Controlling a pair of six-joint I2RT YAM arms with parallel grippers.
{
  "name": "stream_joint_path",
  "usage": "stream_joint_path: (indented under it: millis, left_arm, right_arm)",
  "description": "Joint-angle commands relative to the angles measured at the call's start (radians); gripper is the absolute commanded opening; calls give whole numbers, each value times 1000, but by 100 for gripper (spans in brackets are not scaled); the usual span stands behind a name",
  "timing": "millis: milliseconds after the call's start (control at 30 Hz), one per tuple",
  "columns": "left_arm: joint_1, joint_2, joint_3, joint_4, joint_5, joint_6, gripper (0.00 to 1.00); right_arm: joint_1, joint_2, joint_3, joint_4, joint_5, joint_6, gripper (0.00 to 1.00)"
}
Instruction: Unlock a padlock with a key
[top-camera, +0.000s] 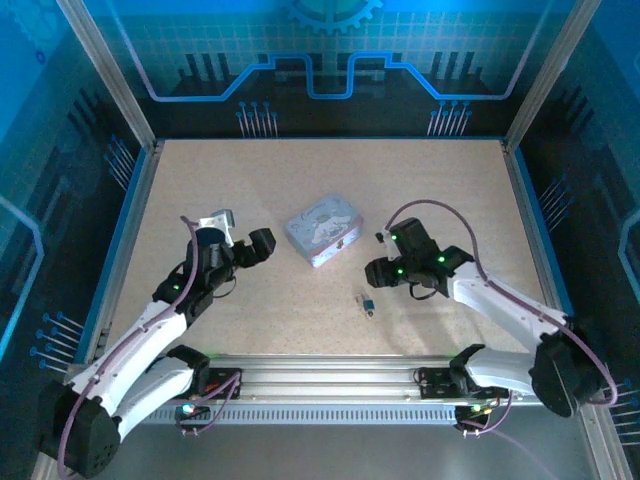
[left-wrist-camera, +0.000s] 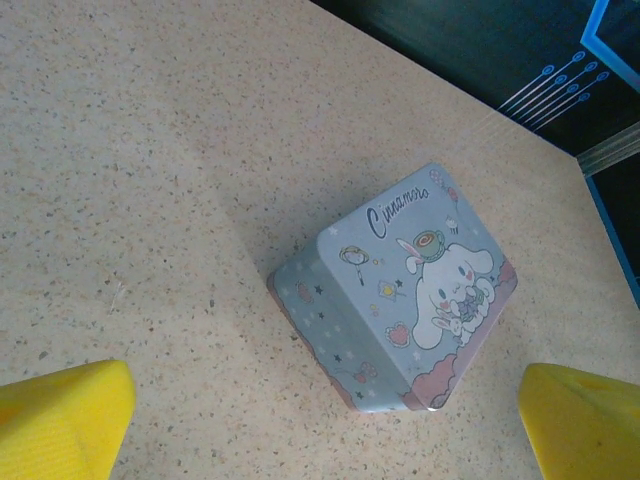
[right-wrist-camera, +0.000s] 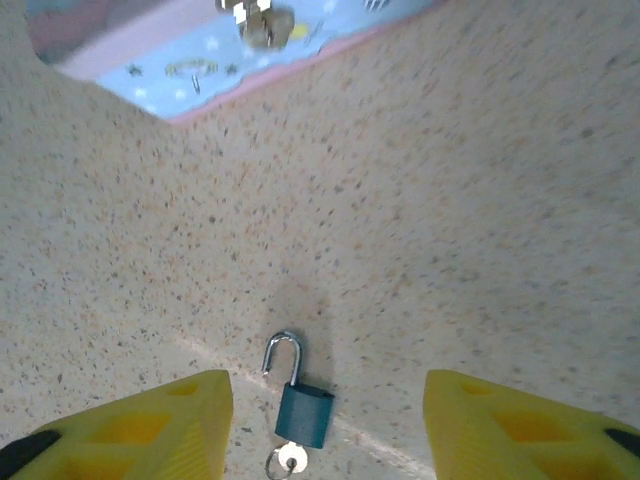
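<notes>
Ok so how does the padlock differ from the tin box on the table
Size: the padlock is far smaller than the tin box. Look: the padlock is a plain dark blue-grey block with a silver shackle; the tin box is pale with a cartoon print. Place: the padlock lies nearer the near edge of the table, the tin box toward its middle. Both rest on it.

I'm working in a robotics lab cell: 2 white arms (top-camera: 150, 330) bolted to an aluminium rail (top-camera: 330, 375) at a speckled table (top-camera: 300, 180), boxed in by metal frame posts (top-camera: 105, 70) and blue circuit-pattern panels (top-camera: 330, 50)
</notes>
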Motion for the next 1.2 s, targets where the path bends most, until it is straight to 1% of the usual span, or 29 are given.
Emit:
stream_joint_path:
  millis: [0, 167, 367, 467, 667, 800, 967, 1167]
  left_arm:
    - [12, -22, 52, -17, -26, 7, 99]
    - [12, -32, 75, -40, -42, 13, 99]
    - [14, -44, 90, -58, -60, 12, 99]
    - [14, -47, 100, -70, -66, 17, 99]
    - [16, -48, 115, -88, -79, 29, 99]
    - [18, -48, 117, -92, -83, 31, 99]
    - [19, -48, 117, -102, -86, 33, 99]
    - [19, -48, 117, -112, -92, 33, 99]
  right_arm:
    - [-44, -79, 11, -38, 25, -27, 57]
    - [-126, -183, 2, -49, 10, -65, 61]
    - [-237, -286, -13, -56, -12, -110, 70]
    - [-291, -334, -25, -61, -15, -131, 78]
    - [-382, -424, -72, -42, -9, -157, 99]
    - [-439, -455, -102, -9, -3, -173, 100]
    - [-513, -449, -119, 53, 6, -192, 100]
    - [-585, -437, -182, 211, 2, -178, 100]
